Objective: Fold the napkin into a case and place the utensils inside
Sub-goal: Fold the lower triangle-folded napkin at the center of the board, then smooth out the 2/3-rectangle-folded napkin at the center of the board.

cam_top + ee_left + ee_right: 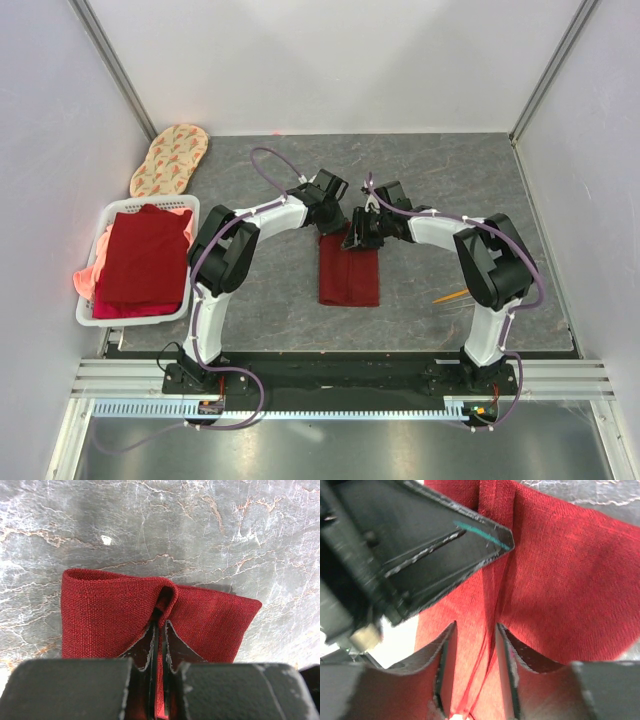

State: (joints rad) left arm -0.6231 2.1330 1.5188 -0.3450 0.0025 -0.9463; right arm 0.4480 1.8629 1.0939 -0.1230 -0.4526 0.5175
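Top external: left fingers (142, 652) pinched shut on a raised ridge at the far edge of the napkin (349, 278), a folded rectangle mid-tabletop (265, 300). Right fingers (445, 670) parted, cloth loose between them. Orange utensil (452, 296) well right. Folding likely finishing; next needs clean release, then fetching utensil. Grey marbled surface, pale walls.

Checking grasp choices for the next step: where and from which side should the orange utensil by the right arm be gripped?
Probably the exposed shaft of the orange utensil, from straight above, closing across its width. It lies flat on the table, thin and slightly diagonal, with its right end hidden behind the right arm.
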